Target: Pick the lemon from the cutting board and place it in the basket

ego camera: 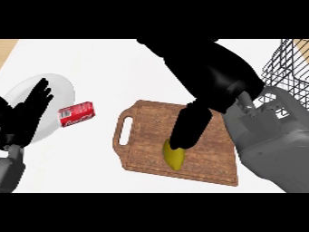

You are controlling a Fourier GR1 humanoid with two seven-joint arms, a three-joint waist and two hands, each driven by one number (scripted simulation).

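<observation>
Lemon (175, 157) on cutting board (183, 145), nearest me; my right robot hand (204, 86) hovers above the board, thumb hiding part of the lemon, grasping nothing. Left robot hand (19, 113) rests open over plate (61, 90). Beyond: can (75, 113), basket (297, 68) far right.

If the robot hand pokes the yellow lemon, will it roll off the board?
Probably a little. The lemon looks rounded with pointed ends, so it may wobble or roll sideways instead of going straight. It lies near the front edge of the flat cutting board, which shows no raised rim, so it might roll off. Its skin looks smooth, perhaps slippery.
</observation>
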